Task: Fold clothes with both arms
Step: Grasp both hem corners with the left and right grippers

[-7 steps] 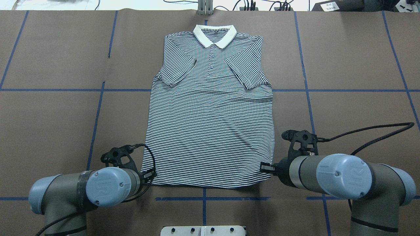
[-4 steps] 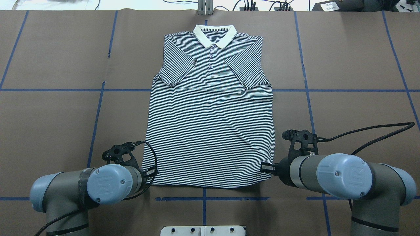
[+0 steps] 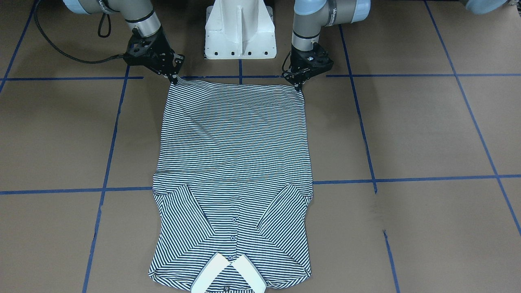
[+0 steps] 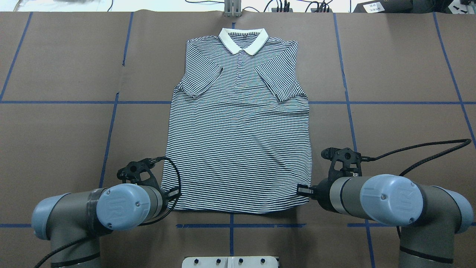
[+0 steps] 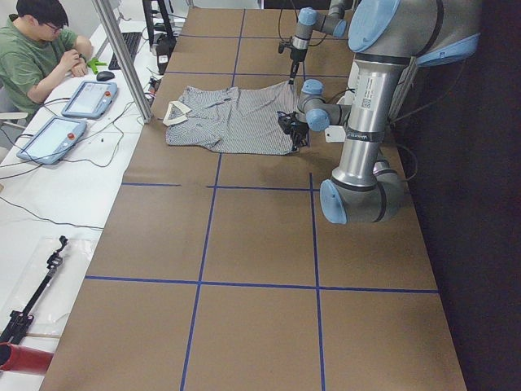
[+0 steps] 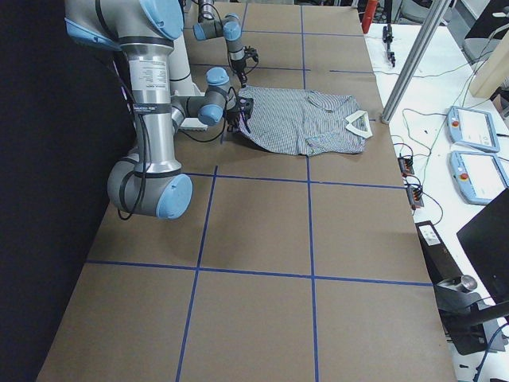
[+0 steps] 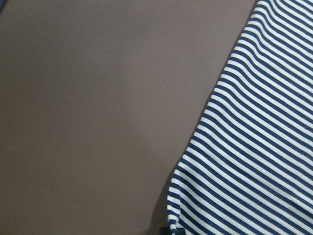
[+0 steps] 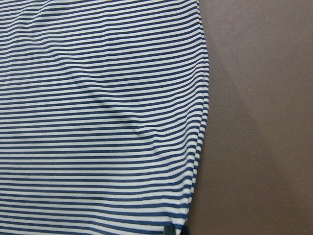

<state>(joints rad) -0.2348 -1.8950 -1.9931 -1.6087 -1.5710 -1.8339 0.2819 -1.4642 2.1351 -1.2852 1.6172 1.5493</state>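
The striped polo shirt [image 4: 238, 130] lies flat on the brown table, white collar [image 4: 243, 40] at the far side and both sleeves folded in over the chest. Its hem faces the robot. In the front-facing view my left gripper [image 3: 300, 84] pinches one hem corner and my right gripper [image 3: 175, 78] pinches the other, fingers closed to a point on the cloth. From overhead, both wrists hide most of the left gripper [image 4: 171, 195] and right gripper [image 4: 303, 190]. Each wrist view shows striped cloth [image 7: 254, 147] [image 8: 98, 122] running down to a fingertip at the bottom edge.
The white pedestal base [image 3: 240, 28] stands between the arms, just behind the hem. Blue tape lines [image 4: 111, 102] grid the brown table. A person [image 5: 37, 57] sits at a side bench with tablets [image 5: 53, 138], past a metal post [image 5: 122, 57].
My left arm has crept slightly forward and toward the shirt's hem corner, and its cable loop shifted with it. The right arm and the shirt look almost unchanged.
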